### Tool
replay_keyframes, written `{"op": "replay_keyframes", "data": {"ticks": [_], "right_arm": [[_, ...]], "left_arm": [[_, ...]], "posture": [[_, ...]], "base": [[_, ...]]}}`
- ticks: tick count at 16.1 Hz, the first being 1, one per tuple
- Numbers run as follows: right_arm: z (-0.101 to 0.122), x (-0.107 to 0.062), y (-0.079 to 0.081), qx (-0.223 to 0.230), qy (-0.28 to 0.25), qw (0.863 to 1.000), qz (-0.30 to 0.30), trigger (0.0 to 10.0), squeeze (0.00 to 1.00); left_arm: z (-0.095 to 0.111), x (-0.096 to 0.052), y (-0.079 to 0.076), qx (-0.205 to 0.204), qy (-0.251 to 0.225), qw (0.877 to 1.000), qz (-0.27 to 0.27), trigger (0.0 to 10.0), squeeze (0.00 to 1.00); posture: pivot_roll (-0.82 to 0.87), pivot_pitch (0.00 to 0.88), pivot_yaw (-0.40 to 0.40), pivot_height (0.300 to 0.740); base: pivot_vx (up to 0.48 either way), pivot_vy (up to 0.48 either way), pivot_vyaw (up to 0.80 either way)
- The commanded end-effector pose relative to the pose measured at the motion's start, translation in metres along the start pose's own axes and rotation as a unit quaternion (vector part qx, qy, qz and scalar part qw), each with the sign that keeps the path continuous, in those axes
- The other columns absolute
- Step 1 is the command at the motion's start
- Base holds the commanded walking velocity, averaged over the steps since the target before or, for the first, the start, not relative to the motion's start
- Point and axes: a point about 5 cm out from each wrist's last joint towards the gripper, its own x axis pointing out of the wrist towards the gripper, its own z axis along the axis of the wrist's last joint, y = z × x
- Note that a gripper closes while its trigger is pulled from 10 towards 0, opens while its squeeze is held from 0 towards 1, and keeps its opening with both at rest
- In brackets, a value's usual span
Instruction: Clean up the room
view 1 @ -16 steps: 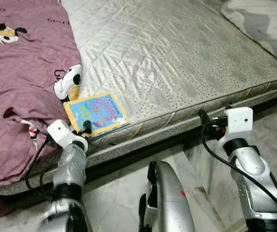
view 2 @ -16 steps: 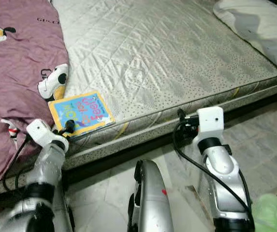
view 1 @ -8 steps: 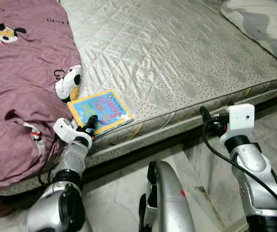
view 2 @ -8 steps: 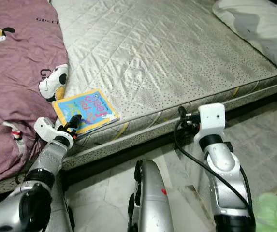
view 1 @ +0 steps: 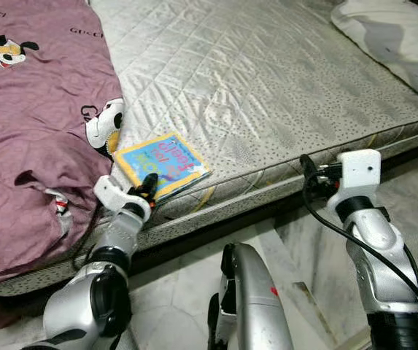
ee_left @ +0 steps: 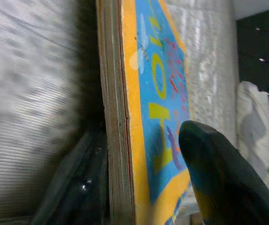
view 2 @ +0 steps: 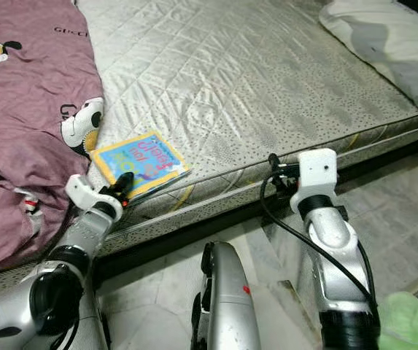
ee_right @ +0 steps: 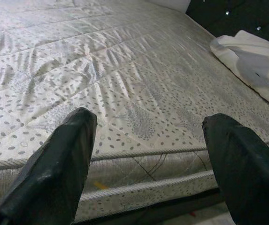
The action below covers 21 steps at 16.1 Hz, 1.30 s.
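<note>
Book (view 1: 163, 161), long axis diagonal.

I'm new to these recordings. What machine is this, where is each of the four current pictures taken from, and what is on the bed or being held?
This is a humanoid robot with two silver arms, standing at the edge of a bed. Two pictures come from cameras in its head, looking down. The other two come from a camera on each wrist, looking along that hand's two black fingers.

On the bare mattress lie a purple blanket with cartoon prints, a white pillow at the far corner, and a blue and yellow children's book near the front edge.

The left hand has closed on the book's near corner: in the left wrist view, one finger lies on the cover and the other sits under it. The right hand is open, holding nothing, by the mattress edge.
</note>
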Motion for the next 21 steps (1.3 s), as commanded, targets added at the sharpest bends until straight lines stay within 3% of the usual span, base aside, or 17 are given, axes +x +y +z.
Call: {"op": "replay_keyframes", "data": {"ticks": [1,6,9,14,21], "right_arm": [[0.001,0.002,-0.002,-0.005,-0.003,1.000,-0.001,10.0,0.00],[0.002,0.008,-0.003,-0.005,-0.012,1.000,-0.008,10.0,0.00],[0.005,0.012,-0.004,-0.006,-0.023,1.000,-0.013,10.0,0.00],[0.007,0.019,-0.003,-0.005,-0.031,0.999,-0.010,10.0,0.00],[0.019,0.047,0.009,0.005,-0.064,0.998,0.005,10.0,0.00]], "left_arm": [[-0.004,0.002,-0.005,-0.002,0.007,1.000,-0.008,0.0,0.00],[0.000,0.003,-0.003,0.001,0.006,1.000,0.005,0.0,0.00],[-0.001,0.006,-0.012,0.002,0.006,1.000,-0.008,0.0,0.00],[0.006,0.007,-0.012,0.007,-0.005,1.000,-0.008,0.0,0.00],[0.032,0.013,-0.027,0.039,-0.043,0.998,-0.031,0.0,0.00]], "posture": [[-0.20,0.062,-0.165,0.539],[-0.20,0.045,-0.139,0.539],[-0.21,0.033,-0.131,0.539],[-0.19,0.005,-0.136,0.539],[-0.15,0.000,-0.121,0.539]], "base": [[0.000,0.000,0.00],[0.000,0.000,0.00],[0.000,0.000,0.00],[0.000,0.000,0.00],[0.000,0.000,0.00]]}}
